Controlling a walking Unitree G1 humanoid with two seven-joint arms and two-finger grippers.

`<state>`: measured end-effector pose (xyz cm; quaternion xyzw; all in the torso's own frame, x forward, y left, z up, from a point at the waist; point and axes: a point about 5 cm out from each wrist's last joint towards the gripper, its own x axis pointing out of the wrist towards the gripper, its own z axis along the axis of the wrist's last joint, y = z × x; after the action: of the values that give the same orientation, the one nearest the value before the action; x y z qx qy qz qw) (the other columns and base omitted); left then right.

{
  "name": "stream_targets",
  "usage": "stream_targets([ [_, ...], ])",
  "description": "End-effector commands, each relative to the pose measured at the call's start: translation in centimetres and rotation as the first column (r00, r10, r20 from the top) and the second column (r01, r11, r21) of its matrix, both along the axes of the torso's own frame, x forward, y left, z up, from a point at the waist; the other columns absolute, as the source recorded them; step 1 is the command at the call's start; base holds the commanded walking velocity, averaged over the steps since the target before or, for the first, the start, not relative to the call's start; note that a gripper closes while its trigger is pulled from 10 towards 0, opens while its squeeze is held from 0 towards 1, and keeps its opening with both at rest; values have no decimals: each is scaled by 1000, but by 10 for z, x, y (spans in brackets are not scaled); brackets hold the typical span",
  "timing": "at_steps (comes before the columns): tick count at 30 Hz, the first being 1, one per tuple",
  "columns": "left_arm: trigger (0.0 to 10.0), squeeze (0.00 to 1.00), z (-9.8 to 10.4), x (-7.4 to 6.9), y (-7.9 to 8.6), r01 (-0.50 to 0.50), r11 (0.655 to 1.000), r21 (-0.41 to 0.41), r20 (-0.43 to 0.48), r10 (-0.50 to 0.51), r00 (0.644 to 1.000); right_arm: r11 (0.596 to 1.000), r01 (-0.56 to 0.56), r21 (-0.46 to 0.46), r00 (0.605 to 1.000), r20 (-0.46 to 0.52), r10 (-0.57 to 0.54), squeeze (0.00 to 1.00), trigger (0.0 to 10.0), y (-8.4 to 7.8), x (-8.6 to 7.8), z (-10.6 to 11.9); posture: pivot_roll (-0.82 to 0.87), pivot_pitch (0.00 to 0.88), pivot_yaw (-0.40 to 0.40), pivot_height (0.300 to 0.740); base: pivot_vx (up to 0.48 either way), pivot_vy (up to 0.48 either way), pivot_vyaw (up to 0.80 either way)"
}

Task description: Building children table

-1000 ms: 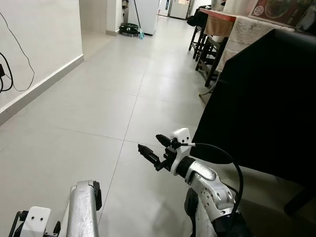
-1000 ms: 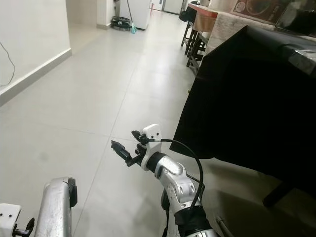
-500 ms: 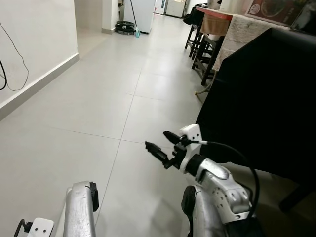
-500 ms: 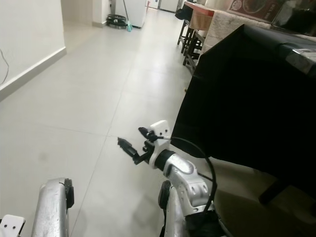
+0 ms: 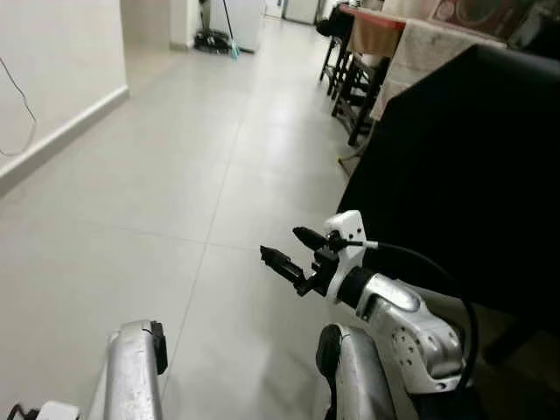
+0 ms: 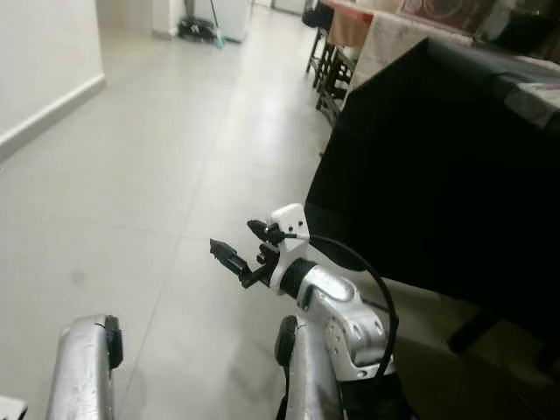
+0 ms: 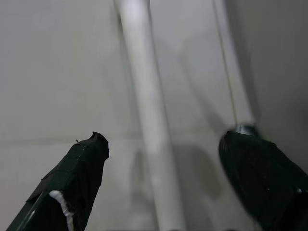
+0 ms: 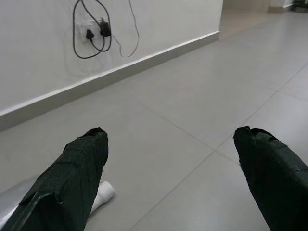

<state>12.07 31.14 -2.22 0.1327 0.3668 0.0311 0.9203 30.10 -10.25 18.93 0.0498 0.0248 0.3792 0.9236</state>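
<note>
Two end effectors stand spread and empty: the right end effector [image 5: 296, 254] raised over the tiled floor [image 5: 175, 175] beside a black-draped desk [image 5: 464, 166], the left end effector [image 7: 163, 159] above what may be a white table leg [image 7: 147, 120] on the floor.

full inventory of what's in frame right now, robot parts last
floor: one, pale grey tiles, underfoot and running ahead
wall: one, white with a skirting board, robot's left
black-draped table: one, black, robot's right
chairs: a few, dark wood, further along the right side; count unclear
cables: two, a thick black one and a thin one, plugged into the wall socket
white rod: one, white, below the left gripper
right gripper: one, black fingers, open, raised in front, holding nothing
left gripper: one, black fingers, open, hanging low
left arm: one, silver, lower left
</note>
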Motion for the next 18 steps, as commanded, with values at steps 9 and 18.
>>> stream_targets([
  [9,10000,0,-5,-15,-4,18,999,-51,-39,-20,999,999,-35,0,999,19,35,0,10000,8,-2,24,-128,224,-178,300,0,0,0],
  [18,10000,0,-2,-15,8,17,999,-35,-67,-19,998,998,-56,4,998,7,56,0,10000,12,-3,35,-162,301,-188,300,0,0,0],
])
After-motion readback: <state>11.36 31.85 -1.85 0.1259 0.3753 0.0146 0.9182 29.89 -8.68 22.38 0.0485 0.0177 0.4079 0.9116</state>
